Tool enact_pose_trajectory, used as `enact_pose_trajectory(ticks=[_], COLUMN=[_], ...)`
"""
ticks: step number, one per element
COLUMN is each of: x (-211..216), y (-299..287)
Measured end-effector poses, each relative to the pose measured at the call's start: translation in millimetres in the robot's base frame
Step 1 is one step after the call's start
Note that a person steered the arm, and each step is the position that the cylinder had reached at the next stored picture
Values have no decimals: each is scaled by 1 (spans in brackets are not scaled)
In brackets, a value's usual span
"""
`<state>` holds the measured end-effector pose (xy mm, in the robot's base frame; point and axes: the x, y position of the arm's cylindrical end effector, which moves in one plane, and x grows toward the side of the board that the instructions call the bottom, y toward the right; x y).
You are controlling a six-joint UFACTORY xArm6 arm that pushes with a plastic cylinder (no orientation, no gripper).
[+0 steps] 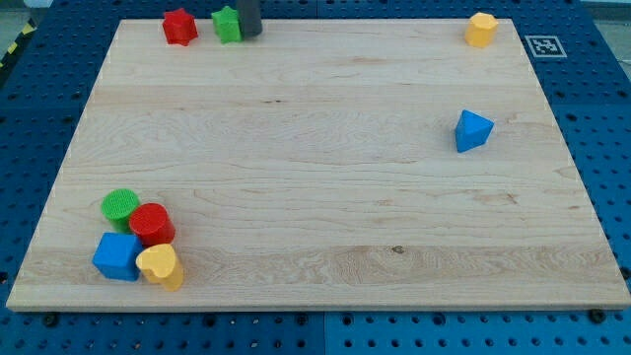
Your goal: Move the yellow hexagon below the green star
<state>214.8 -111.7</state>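
Yellow hexagon point(481, 30) far right of my tip point(250, 34)

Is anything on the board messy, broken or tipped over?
Nothing looks broken or spilled. Four blocks crowd the board's bottom-left corner: green cylinder, red cylinder, blue cube, yellow heart. My tip sits beside the green star.

Eight blocks on the wooden board point(315, 197), counting out from my tip point(250, 33). Two greens: green star point(227, 24), green cylinder point(119, 205). Two reds: red star point(178, 27), red cylinder point(152, 223). Two blues: blue triangle point(472, 130), blue cube point(116, 255). Two yellows: yellow hexagon point(481, 30), yellow heart-like block point(161, 265).
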Motion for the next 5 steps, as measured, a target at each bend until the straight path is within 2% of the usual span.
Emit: enact_pose_trajectory(ticks=[1,2,4,5], x=[0,0,26,67], y=[-20,6,213,307])
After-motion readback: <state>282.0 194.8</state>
